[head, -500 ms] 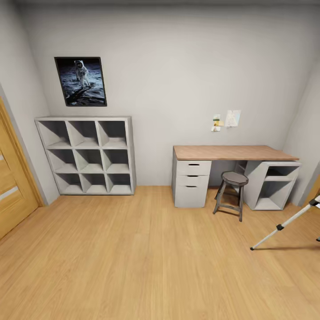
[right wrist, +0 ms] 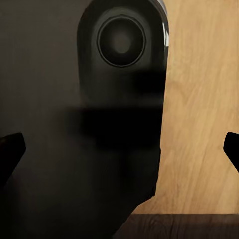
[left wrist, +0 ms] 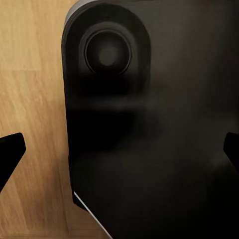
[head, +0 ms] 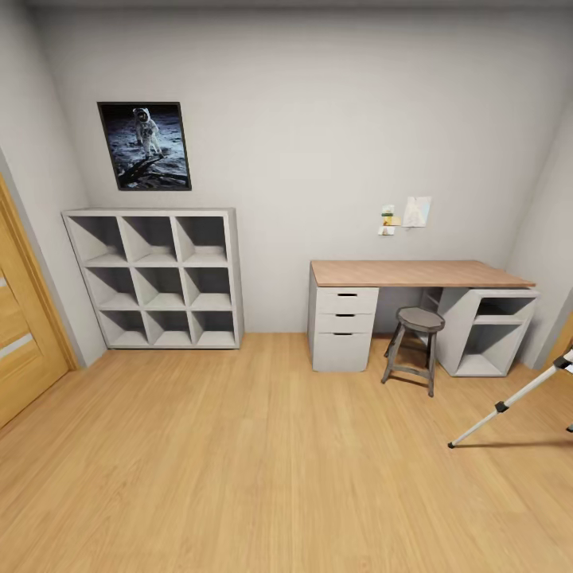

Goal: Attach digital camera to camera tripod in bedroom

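camera tripod (head: 509,402) leg at right edge, lower half; left gripper (left wrist: 119,149) and right gripper (right wrist: 119,149) jaws spread, gripping nothing

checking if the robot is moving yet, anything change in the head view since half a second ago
Nothing visibly changed. The head view is framed the same: the camera tripod leg still pokes in at the right edge over the wood floor, and the cube shelf, desk and stool sit where they were.

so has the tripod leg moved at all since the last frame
No. The tripod leg sits at the same spot on the floor right of the stool, foot unchanged.
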{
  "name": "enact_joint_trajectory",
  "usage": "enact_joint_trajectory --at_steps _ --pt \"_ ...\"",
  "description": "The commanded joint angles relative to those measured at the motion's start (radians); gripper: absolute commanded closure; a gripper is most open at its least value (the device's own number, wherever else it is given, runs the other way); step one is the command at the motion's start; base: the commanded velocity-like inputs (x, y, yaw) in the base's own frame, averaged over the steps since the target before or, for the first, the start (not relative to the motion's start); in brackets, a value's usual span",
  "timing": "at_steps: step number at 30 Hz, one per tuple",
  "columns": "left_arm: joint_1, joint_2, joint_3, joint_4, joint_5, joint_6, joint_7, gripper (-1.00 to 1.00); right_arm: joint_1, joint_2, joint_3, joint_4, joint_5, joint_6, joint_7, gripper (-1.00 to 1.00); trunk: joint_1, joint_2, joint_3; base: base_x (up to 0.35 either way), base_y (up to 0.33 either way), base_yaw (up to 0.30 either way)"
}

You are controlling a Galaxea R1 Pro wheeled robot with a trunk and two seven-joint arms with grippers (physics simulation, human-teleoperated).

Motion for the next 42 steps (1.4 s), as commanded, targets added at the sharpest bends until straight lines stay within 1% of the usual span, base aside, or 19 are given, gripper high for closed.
enact_joint_trajectory --at_steps 1,24,42 --pt "0.0 0.0 0.001 -0.001 0.0 -0.001 0.0 -1.0 0.0 0.0 0.0 0.0 0.001 -0.001 0.0 -1.0 0.0 0.0 -0.001 0.0 0.0 0.0" --pt "0.0 0.0 0.002 -0.002 0.003 -0.002 0.0 -1.0 0.0 0.002 -0.001 0.0 0.001 -0.002 0.0 -1.0 0.0 0.0 -0.001 0.0 0.0 -0.004" --pt "0.0 0.001 0.002 -0.003 0.005 -0.002 0.0 -1.0 0.0 0.002 -0.001 0.0 0.001 -0.002 0.0 -1.0 0.0 0.0 -0.001 0.0 0.0 -0.193"
